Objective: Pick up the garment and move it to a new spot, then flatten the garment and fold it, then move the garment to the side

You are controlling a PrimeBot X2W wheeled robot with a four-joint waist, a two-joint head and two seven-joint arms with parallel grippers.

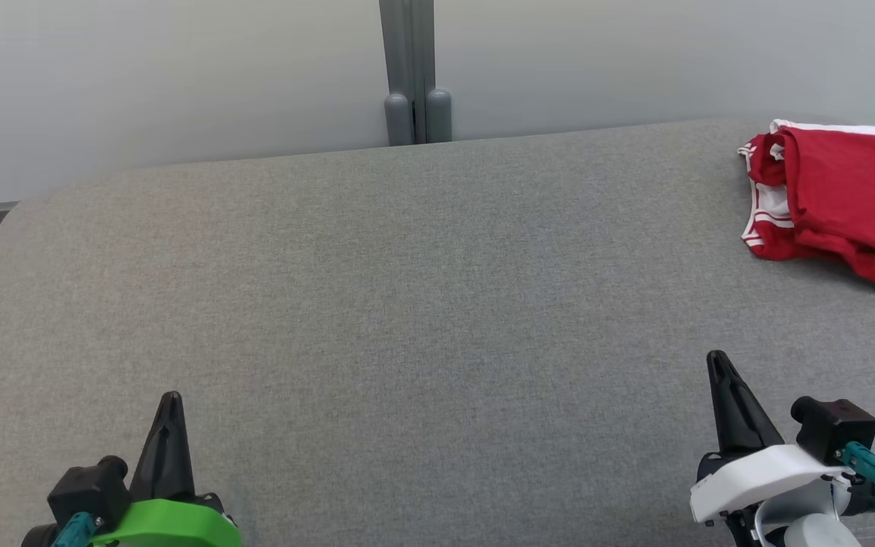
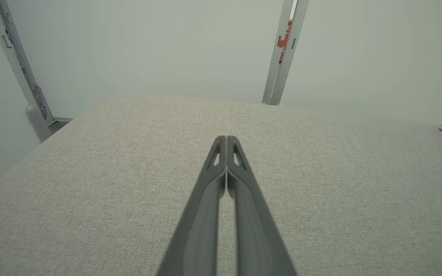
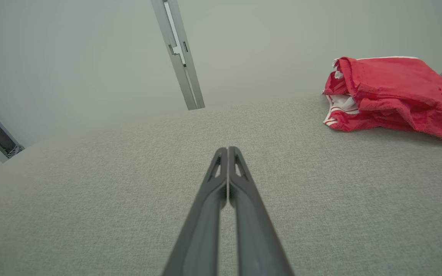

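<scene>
1. The garment [image 1: 840, 197] is red with white trim. It lies in a loose, layered heap at the far right of the grey padded surface [image 1: 407, 304], near the back edge, and the head view's right border partly cuts it off.
2. Our left gripper [image 1: 171, 401] sits low at near left, fingers pressed together with nothing between them. It's well apart from the garment.
3. Our right gripper [image 1: 717, 363] sits at near right, fingers also pressed together and empty. The garment lies ahead of it and to its right, not touching.
4. Our read on progress is ambiguous. The cloth is off to the side and doubled over itself, which fits a finished fold-and-set-aside. But the edges are uneven and rumpled, which fits an untouched start equally well.
5. If this is the start, everything is left: pick, relocate, flatten, fold, set aside.
6. If this is the finish, we'd only want a tidier fold.
</scene>
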